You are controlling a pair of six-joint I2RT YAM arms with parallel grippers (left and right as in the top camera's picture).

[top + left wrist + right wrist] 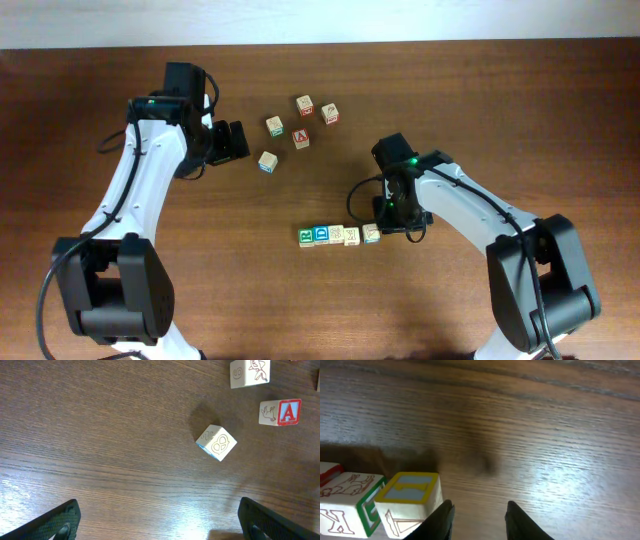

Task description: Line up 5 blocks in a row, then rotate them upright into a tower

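Several small wooden blocks stand in a row (337,235) near the table's middle front. Its right end block (371,233) shows a yellow-framed side (410,492) in the right wrist view, next to a green-edged block (350,502). My right gripper (388,222) (479,512) hovers just right of that end block. It is partly open, its left finger close beside the block and nothing between the jaws. My left gripper (243,141) (160,525) stands wide open and empty over bare wood, short of a loose tilted block (267,161) (216,442).
More loose cubes lie at the back centre: one with a red A (301,139) (280,412), a pale one (274,125) (250,372), and two red-marked ones (304,104) (329,113). The dark wood table (480,90) runs to a light edge at the back.
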